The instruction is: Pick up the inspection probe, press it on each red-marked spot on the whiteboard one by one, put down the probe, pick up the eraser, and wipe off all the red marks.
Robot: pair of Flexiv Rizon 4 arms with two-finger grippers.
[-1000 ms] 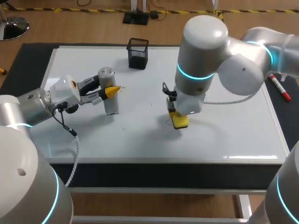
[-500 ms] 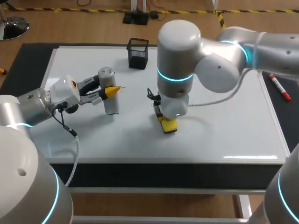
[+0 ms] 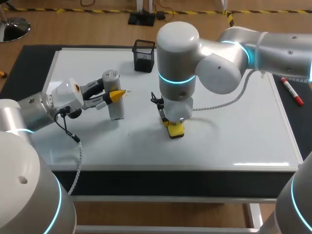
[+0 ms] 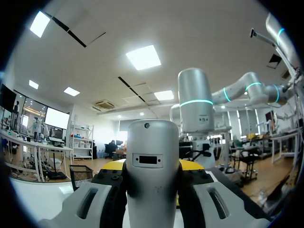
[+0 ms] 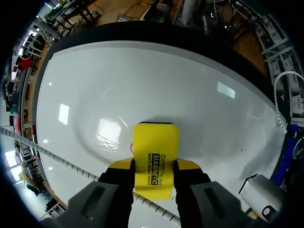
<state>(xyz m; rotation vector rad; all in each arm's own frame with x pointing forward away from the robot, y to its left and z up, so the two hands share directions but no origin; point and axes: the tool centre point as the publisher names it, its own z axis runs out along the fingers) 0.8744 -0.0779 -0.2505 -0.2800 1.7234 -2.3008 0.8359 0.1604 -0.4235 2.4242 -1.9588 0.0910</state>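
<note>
The grey cylindrical probe (image 3: pixel 112 100) is held upright above the whiteboard (image 3: pixel 234 141) at its left middle. My left gripper (image 3: pixel 116 93) is shut on its upper part. In the left wrist view the probe (image 4: pixel 153 161) fills the gap between the fingers of the left gripper (image 4: pixel 152 178). My right gripper (image 3: pixel 174 126) points down near the board's middle, shut on the yellow eraser (image 3: pixel 176 130), which rests flat on the board. The right wrist view has the eraser (image 5: pixel 156 159) between the right gripper's (image 5: pixel 154 167) fingers, with a bit of red mark (image 5: pixel 131 148) at its edge.
A black mesh pen holder (image 3: pixel 144 55) stands at the board's far side. A red marker (image 3: pixel 291 91) lies on the dark mat right of the board. The probe (image 5: pixel 259 192) also shows beside the right gripper in the right wrist view.
My right arm has brought the eraser leftward and down onto the board, most of it in the first half second. The left arm and the probe have kept still.
</note>
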